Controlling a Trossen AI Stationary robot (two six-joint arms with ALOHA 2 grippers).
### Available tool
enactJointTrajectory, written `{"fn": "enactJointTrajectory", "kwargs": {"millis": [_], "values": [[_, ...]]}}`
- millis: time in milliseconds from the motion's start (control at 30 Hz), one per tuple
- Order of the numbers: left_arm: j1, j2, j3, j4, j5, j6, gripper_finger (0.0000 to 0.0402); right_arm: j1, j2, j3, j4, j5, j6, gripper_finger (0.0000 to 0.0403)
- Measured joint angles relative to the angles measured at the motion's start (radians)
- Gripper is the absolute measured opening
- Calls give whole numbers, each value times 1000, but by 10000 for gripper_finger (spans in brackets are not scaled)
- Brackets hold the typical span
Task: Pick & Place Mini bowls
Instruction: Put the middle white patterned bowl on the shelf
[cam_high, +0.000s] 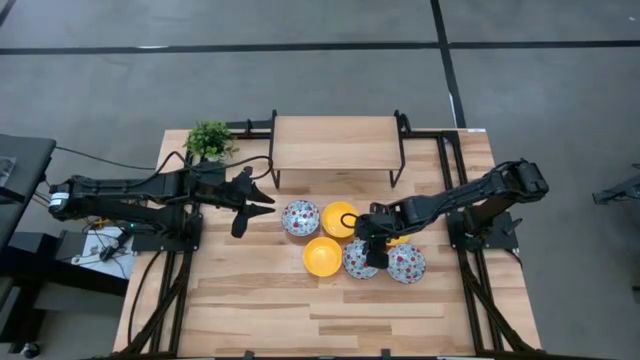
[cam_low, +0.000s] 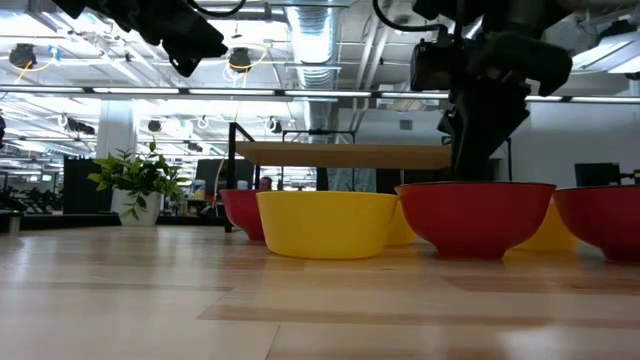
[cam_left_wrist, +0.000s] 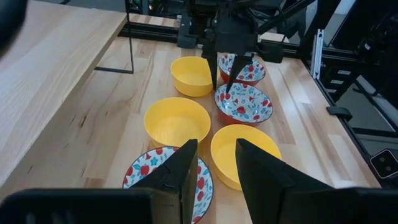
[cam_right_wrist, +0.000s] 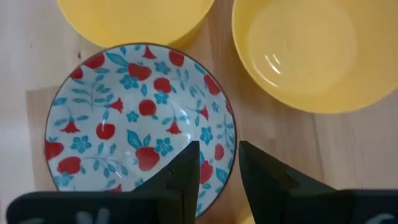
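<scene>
Right end effector (cam_right_wrist: 216, 163), fingers apart astride the rim at 1 o'clock of the floral bowl (cam_right_wrist: 134, 121) mid-tabletop: rigid, glossy, likely slippery and breakable, so pinch that rim.

Bowls, plain (cam_high: 322, 256): 3, bright yellow | Bowls, patterned (cam_right_wrist: 140, 129): 3, pale inside with red fruit and blue flowers and leaves, red outside | Table (cam_high: 260, 310): light wood planks | Shelf (cam_high: 335, 143): light wood, black frame | Plant (cam_high: 209, 138): green | Arms (cam_high: 130, 190): black
</scene>
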Motion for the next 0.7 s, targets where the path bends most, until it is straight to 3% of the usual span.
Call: {"fn": "enactJointTrajectory", "kwargs": {"millis": [433,700], "values": [[0,0,0,1,0,0,108,-40,0,0,-2,-3,0,102],[0,0,0,2,0,0,108,-24,76,0,7,-5,-1,102]]}}
